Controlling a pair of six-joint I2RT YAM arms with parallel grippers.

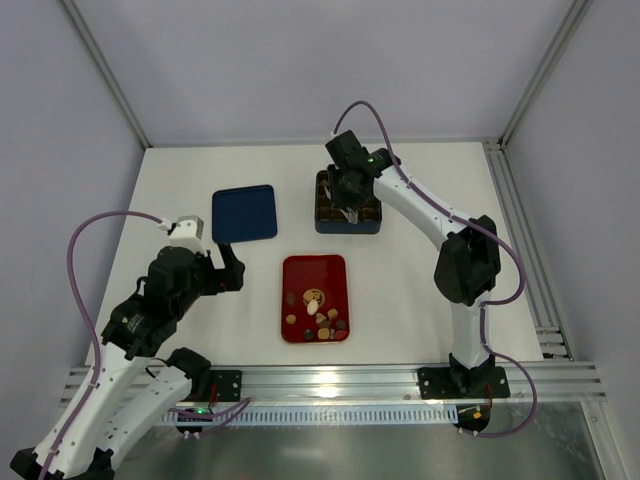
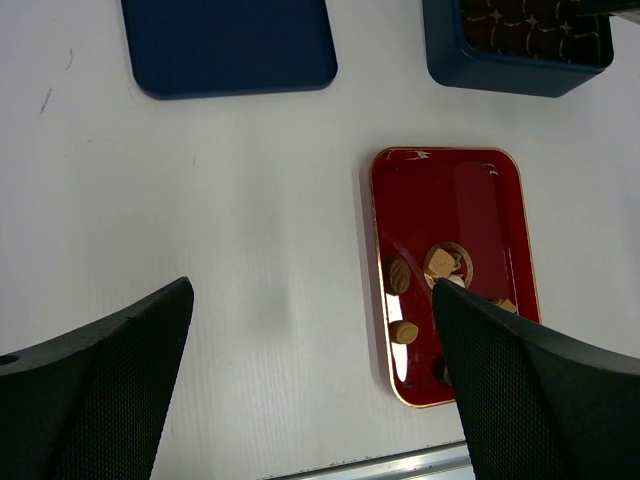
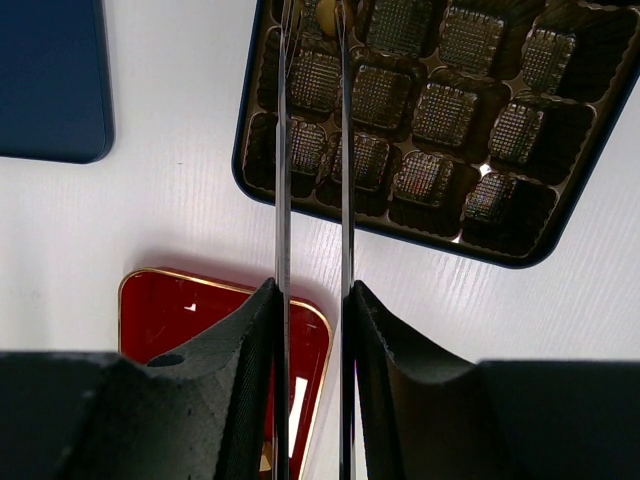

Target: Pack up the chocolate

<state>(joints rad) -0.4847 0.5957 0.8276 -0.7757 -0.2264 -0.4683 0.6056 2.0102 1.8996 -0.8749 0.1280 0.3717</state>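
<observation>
Left gripper (image 2: pixel 312 290) hangs over bare table (image 1: pixel 400 300), left of the red tray (image 1: pixel 314 270). Fingers spread wide, nothing between them

Right gripper (image 1: pixel 349 205) is over the dark blue box (image 3: pixel 440 110), arm stretched out to the far side of the table. Its black fingers (image 3: pixel 250 330) sit close together with a narrow gap. Two thin metal blades (image 3: pixel 283 150) run forward from them, parallel, out to a cell on the box edge at the top of the right wrist view

A tan piece (image 3: pixel 325 12) shows between the blade tips, cut by the frame edge. Can't tell if the blades pinch it or if it lies in the cell

Rest of the chocolate (image 2: pixel 447 262) is on the red tray, bunched at the near end: tan, brown and cream bits, a few touching. Far half of the tray shows bare red

Box cells in the right wrist view show ribbed brown bottoms

Flat blue lid (image 1: pixel 244 213) lies on the table left of the box, apart from it, beyond the left gripper. Tray is nearer than the box and the two don't touch
</observation>
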